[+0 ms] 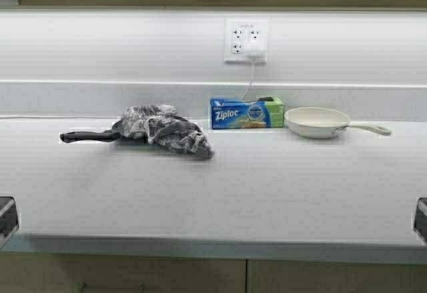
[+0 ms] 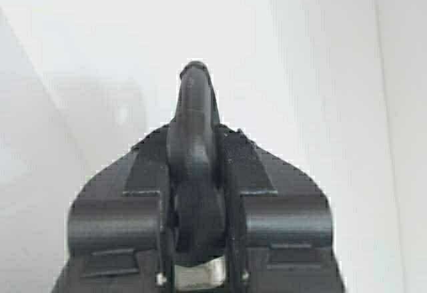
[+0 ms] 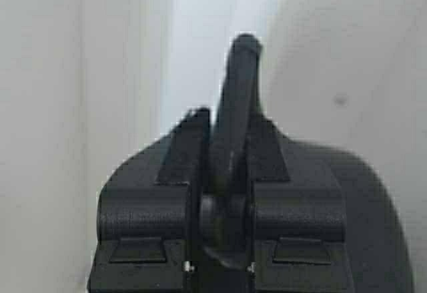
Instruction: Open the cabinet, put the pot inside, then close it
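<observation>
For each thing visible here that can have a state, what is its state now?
Left pincer: shut, holding nothing, raised well above the counter.
Right pincer: shut, holding nothing, raised well above the counter.
White frying pan: upright, empty, handle pointing right.
Black pan: lying flat, mostly covered by the grey cloth.
Ziploc box: standing against the backsplash; open or closed unclear.
Wall outlet: one plug inserted.

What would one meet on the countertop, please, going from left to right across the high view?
Black pan handle → grey cloth draped over the pan → Ziploc box → white frying pan, its handle pointing right.
</observation>
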You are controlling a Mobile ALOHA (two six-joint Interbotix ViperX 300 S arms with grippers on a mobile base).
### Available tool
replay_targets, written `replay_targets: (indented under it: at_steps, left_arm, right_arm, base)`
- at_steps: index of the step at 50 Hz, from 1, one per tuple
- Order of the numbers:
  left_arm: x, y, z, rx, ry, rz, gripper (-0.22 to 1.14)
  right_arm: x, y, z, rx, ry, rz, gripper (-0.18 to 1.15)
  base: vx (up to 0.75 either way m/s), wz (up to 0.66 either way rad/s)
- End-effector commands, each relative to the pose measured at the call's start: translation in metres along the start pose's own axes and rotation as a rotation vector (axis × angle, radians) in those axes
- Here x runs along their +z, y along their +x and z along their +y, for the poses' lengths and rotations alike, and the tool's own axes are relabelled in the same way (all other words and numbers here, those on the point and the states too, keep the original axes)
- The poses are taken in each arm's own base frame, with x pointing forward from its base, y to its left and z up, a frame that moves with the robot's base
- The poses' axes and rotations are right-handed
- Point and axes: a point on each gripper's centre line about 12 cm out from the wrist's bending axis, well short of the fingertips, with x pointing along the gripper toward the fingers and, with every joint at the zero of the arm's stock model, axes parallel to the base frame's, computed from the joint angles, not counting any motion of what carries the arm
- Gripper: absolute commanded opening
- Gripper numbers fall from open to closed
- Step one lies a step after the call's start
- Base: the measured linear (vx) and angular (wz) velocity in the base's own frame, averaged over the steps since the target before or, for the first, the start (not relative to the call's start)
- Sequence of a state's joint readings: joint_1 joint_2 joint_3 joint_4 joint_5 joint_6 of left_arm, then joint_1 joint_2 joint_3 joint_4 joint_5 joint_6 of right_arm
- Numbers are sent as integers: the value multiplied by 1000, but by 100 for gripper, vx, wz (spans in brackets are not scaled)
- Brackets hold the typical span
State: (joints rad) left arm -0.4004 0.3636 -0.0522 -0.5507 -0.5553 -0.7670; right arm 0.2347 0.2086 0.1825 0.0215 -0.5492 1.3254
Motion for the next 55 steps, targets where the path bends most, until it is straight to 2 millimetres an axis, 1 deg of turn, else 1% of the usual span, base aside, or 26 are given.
replay_targets:
  at_steps: [1,7,11,15,20,34,37,39,41,43,45,49,50,51,53,55]
  left_arm:
    - [-35,-11,-34,-78,-38,50,2]
    - [-36,-11,-34,-80,-36,50,2]
    - [-36,-11,-34,-80,-38,50,2]
    - [-37,-12,-31,-71,-49,55,2]
    - [-42,-13,-23,-55,-42,64,2]
    - [-44,-14,-17,-40,-49,66,2]
    - [-43,-14,-17,-38,-67,57,5]
    - [-41,-14,-16,-36,-87,45,10]
    - [-41,-15,-16,-45,-108,30,19]
    - [-39,-16,-17,-63,-122,10,31]
    - [-38,-17,-18,-85,-133,-10,47]
    - [-36,-21,-22,-126,-152,-43,82]
    - [-35,-21,-23,-132,-157,-50,89]
    - [-34,-22,-23,-138,-161,-55,97]
    - [-33,-22,-24,-146,-171,-62,107]
    - [-33,-23,-24,-146,-179,-64,107]
  right_arm:
    - [1,-2,22,50,-23,4,7]
    - [5,0,14,36,-24,-3,7]
    - [4,2,5,18,-18,-2,7]
    - [6,1,3,14,-8,-6,7]
    - [6,-4,-6,-10,8,-5,7]
    - [5,-7,-14,-21,14,-3,7]
    - [5,-8,-16,-25,28,-7,8]
    - [6,-8,-17,-29,31,-10,10]
    - [6,-8,-17,-29,37,-12,17]
    - [7,-8,-16,-23,35,-15,29]
    - [7,-8,-16,-20,35,-16,46]
    - [8,-9,-15,-2,43,-25,83]
    - [9,-10,-14,2,50,-28,95]
    - [10,-11,-15,0,53,-32,102]
    - [11,-12,-13,7,59,-40,108]
    - [12,-13,-13,7,63,-47,107]
  base:
    - [3,2]
    - [2,2]
    - [3,0]
    - [4,0]
    - [4,1]
    - [3,1]
    - [2,0]
    - [2,0]
    - [2,0]
    - [1,0]
    - [1,0]
    - [1,0]
    - [0,0]
    - [0,0]
    - [0,0]
    - [0,0]
